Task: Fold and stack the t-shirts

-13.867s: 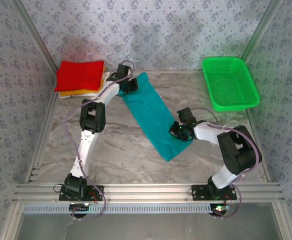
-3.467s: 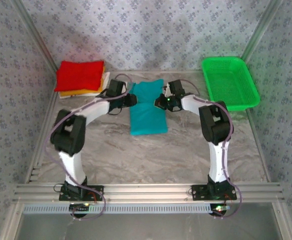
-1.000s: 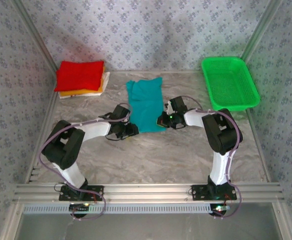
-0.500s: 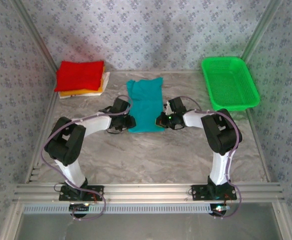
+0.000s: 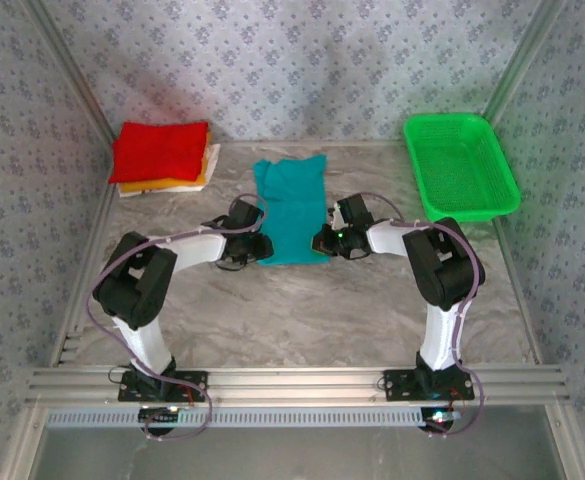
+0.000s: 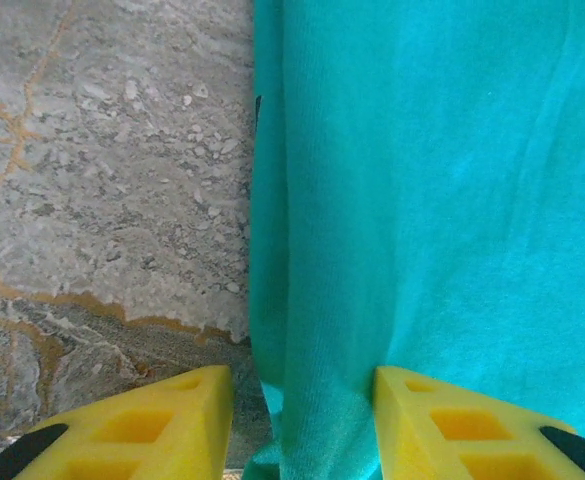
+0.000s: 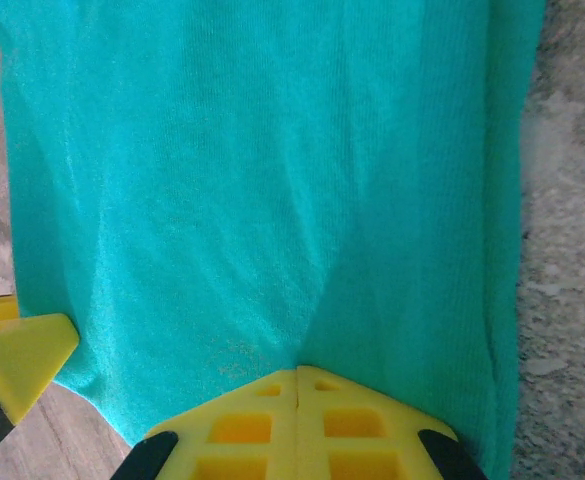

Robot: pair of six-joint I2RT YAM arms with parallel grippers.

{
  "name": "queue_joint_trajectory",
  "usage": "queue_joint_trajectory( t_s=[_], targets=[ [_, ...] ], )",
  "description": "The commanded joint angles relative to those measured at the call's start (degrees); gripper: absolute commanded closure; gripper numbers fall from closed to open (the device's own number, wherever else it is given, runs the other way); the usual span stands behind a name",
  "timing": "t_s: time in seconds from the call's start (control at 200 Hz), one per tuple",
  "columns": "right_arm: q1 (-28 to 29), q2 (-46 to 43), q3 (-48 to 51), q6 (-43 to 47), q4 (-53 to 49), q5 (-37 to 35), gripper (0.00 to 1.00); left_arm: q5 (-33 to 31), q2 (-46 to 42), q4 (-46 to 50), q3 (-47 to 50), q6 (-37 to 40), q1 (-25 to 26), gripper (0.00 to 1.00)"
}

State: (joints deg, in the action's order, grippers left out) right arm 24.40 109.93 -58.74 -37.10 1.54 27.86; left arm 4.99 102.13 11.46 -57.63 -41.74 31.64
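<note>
Marble tbl [image 5: 302, 310]: teal tee [image 5: 290, 205] (folded), basket [image 5: 462, 165].

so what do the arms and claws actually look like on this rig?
The left arm and right arm have white links with chunky black joint housings. Thin lilac cables loop loosely alongside them. The left claw and right claw have bright yellow plastic fingers with moulded cut-out pockets and black patches at their outer corners.

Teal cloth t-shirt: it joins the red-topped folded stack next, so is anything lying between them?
Nothing visible does. Only bare marble tabletop separates the teal cloth t-shirt from the red-topped folded stack at far left. The left gripper sits at the shirt's near-left corner.
</note>
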Motion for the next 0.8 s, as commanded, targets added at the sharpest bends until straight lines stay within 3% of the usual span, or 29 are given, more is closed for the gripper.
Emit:
queue_joint_trajectory(
  t_s=[0.0,0.165,0.42,0.59,0.729,0.794],
  targets=[
    [0.22,1.43,0.91,-0.34,-5.21,-1.71,1.00,1.43,-0.48,1.23,0.88,-1.48,2.59,0.60],
    [0.30,1.43,1.14,-0.60,-5.02,-1.84,1.00,2.40,-0.06,0.67,-0.01,-2.56,3.33,0.68],
    [0.29,0.41,1.33,-0.61,-5.55,-1.93,1.00,-1.58,-2.82,4.62,0.47,-1.50,2.97,1.00],
    [0.20,-3.01,1.09,-0.52,-7.25,-0.29,1.00,-2.38,-4.37,5.38,1.40,-1.22,2.04,1.00],
    [0.03,-11.20,2.39,-0.08,-9.99,0.23,0.88,-2.53,-6.94,6.23,2.34,-0.83,1.44,1.00],
    [-1.07,-14.56,4.30,-1.01,-10.99,-0.29,0.75,-2.53,-8.07,6.55,2.75,-0.05,1.44,1.00]
  ],
)
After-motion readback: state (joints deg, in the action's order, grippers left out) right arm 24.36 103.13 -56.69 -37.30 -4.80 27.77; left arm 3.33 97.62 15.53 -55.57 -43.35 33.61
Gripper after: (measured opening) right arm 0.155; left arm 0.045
